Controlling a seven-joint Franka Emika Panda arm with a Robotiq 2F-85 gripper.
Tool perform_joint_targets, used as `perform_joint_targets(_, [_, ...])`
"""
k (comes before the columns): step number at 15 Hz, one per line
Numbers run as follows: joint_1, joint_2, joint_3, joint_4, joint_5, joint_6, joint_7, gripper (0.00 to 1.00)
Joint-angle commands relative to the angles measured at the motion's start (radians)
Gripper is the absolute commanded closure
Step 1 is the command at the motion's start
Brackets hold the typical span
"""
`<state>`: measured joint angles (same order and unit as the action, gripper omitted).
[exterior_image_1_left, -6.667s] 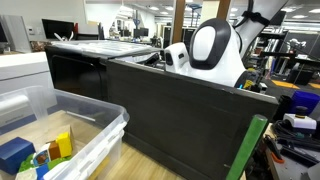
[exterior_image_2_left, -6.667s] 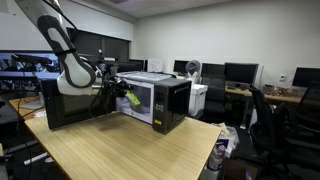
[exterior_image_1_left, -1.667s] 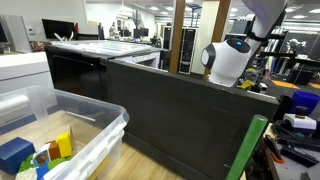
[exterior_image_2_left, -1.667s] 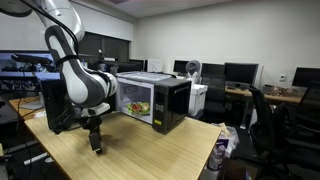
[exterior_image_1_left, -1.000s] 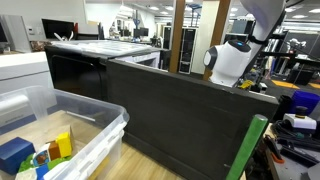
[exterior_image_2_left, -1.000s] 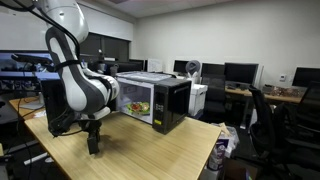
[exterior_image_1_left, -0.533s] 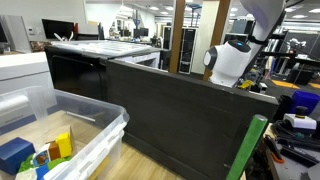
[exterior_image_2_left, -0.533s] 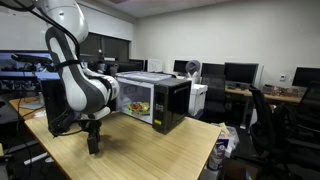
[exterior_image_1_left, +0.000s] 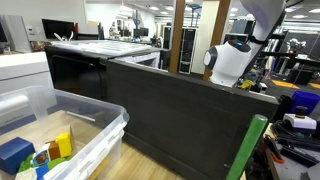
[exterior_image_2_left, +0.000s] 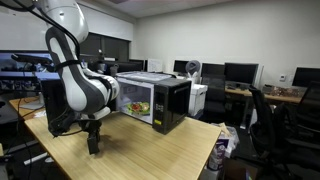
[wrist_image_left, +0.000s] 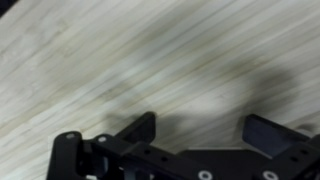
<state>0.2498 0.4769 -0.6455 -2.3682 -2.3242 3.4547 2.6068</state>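
End effector (exterior_image_2_left: 92, 148) spread wide, holding nothing, pointing down low over the wood surface (exterior_image_2_left: 150, 152), near microwave (exterior_image_2_left: 165, 102), its door open.

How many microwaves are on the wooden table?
1: the microwave stands on the table, lit inside, off to one side of the open claw. None seems hidden.

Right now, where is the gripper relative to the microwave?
In an exterior view the gripper points down, open, just above the wooden table, picture-left of the microwave; the wrist view shows bare wood below.
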Motion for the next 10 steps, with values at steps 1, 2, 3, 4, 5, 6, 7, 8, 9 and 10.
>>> perform_joint_targets(1, [0.0,0.0,0.0,0.0,0.0,0.0,0.0,0.0])
perform_joint_targets(2, [0.0,0.0,0.0,0.0,0.0,0.0,0.0,0.0])
perform_joint_targets(3, [0.0,0.0,0.0,0.0,0.0,0.0,0.0,0.0])
perform_joint_targets(4, [0.0,0.0,0.0,0.0,0.0,0.0,0.0,0.0])
perform_joint_targets(5, [0.0,0.0,0.0,0.0,0.0,0.0,0.0,0.0])
perform_joint_targets(6, [-0.02,-0.009,0.015,-0.014,-0.001,0.0,0.0,0.0])
perform_joint_targets(7, [-0.029,-0.018,0.021,-0.021,-0.004,0.0,0.0,0.0])
perform_joint_targets(8, [-0.035,-0.05,0.016,-0.033,-0.01,0.0,0.0,0.0])
perform_joint_targets(9, [-0.039,-0.055,0.017,-0.037,-0.011,0.0,0.0,0.0])
perform_joint_targets(10, [-0.046,-0.065,0.02,-0.043,-0.012,0.001,0.0,0.0])
